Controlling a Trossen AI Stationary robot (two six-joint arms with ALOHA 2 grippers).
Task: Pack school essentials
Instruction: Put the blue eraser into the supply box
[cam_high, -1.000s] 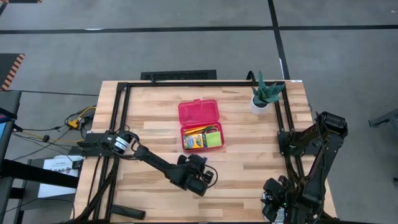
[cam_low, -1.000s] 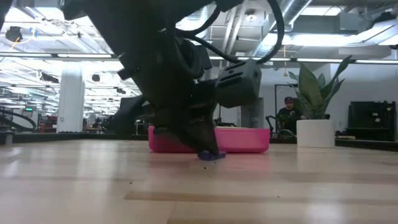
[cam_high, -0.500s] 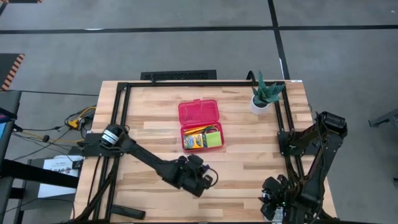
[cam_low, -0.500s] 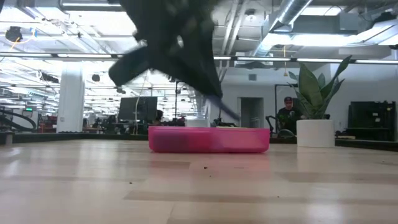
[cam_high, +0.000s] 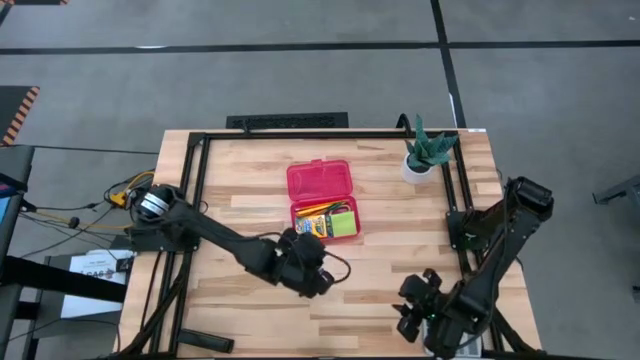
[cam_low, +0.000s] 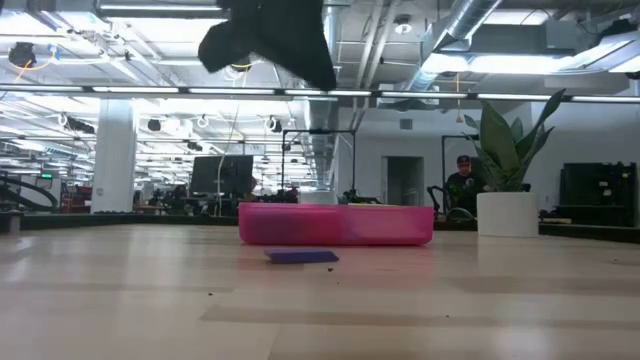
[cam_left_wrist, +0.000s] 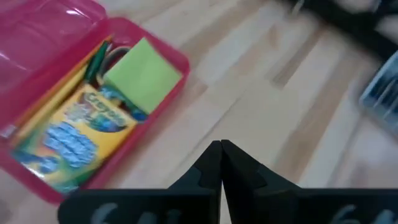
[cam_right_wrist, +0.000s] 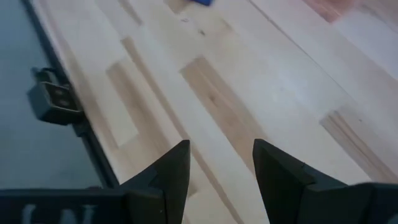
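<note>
Around my pink case (cam_high: 320, 199) the wooden table (cam_high: 400, 270) lies mostly bare, so there is open room on its near side and to its right. My left gripper (cam_left_wrist: 221, 163), fingers pressed together, hangs above the boards just in front of the case. 1 small blue eraser (cam_low: 301, 257) lies flat on the table before the case. The potted plant (cam_high: 426, 150) blocks the far right corner. My right gripper (cam_right_wrist: 217, 168), fingers spread, hovers over bare boards near the front edge.

A yellow-green crayon box (cam_left_wrist: 74, 134), a lime sticky-note pad (cam_left_wrist: 144, 74) and orange pencils (cam_left_wrist: 53, 102) lie flat, side by side in the open pink plastic case (cam_high: 320, 183). A small blue eraser (cam_low: 301, 256) lies flat on the tabletop (cam_low: 320, 300) in front of the case.
</note>
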